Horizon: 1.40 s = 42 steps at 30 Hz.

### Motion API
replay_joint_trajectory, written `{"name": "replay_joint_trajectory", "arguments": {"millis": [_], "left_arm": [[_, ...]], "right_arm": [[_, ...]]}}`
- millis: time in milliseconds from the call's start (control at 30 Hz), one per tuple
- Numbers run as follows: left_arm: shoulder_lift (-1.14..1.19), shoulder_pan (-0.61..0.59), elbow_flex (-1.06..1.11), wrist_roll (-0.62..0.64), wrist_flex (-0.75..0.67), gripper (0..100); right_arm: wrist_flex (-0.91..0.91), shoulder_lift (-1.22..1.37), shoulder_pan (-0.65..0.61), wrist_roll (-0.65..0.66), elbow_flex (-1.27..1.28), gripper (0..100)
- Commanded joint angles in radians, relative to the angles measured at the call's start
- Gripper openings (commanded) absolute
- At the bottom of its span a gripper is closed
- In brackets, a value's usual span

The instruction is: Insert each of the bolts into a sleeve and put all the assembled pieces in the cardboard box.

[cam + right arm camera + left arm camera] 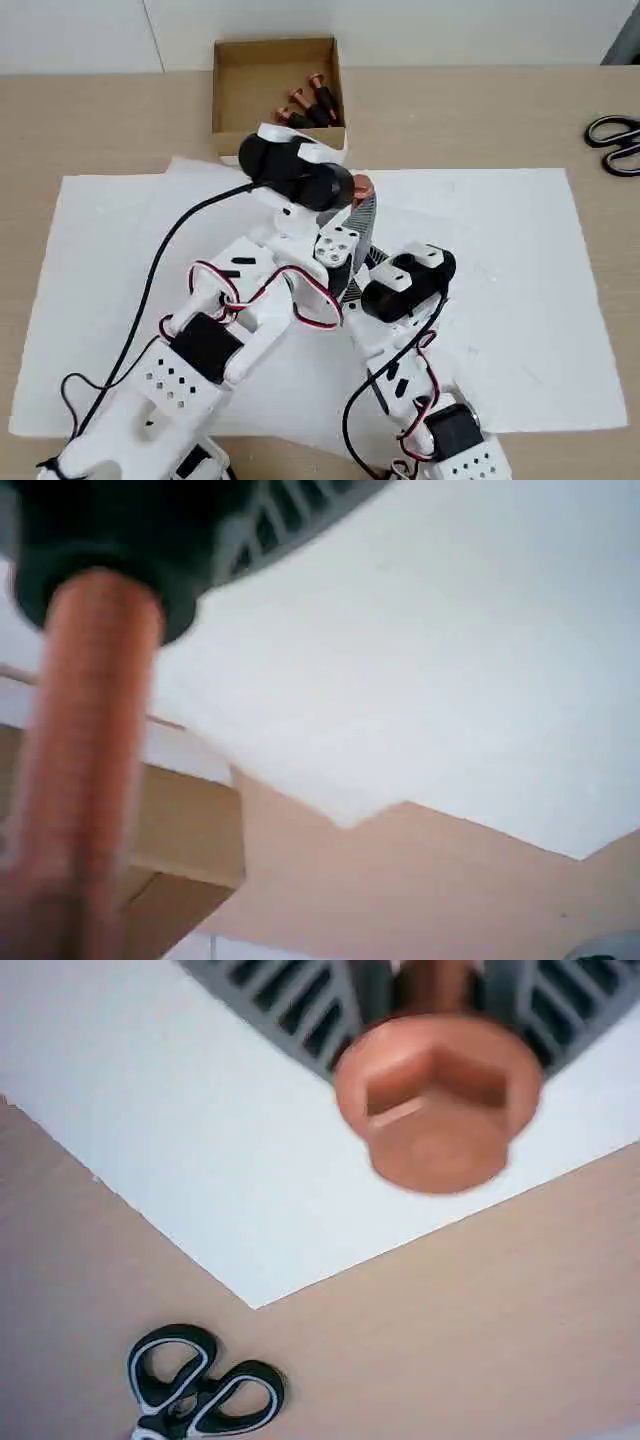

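The pale wood-grain surface (500, 110) carries a smooth white paper sheet (500, 300). Around twelve o'clock, the matte cardboard box (230, 90) already holds several assembled pieces (310, 105), so the task looks well along. Near the sheet's top edge, the ribbed grey left gripper (437, 975) is clamped on a copper-coloured bolt (437, 1100) behind its hexagonal head. The right gripper (200, 530) grips a black round sleeve (90, 530) with the threaded shank through it. Seating and boxing this piece seemingly remain.

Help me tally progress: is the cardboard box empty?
No, the high view shows several assembled pieces, copper bolts in black sleeves, lying inside the cardboard box.
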Motion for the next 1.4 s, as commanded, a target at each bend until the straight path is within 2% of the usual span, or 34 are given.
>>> {"name": "replay_joint_trajectory", "arguments": {"millis": [0, 833, 1367], "left_arm": [[0.002, 0.008, -0.005, 0.005, -0.025, 1], [0.000, -0.021, 0.061, 0.002, -0.084, 1], [0.000, -0.017, 0.087, -0.002, -0.074, 1]], "right_arm": [[0.004, -0.016, -0.001, -0.009, 0.008, 0.3], [0.004, -0.016, -0.001, -0.009, 0.008, 0.3], [0.004, -0.016, -0.001, -0.009, 0.008, 0.3]]}}
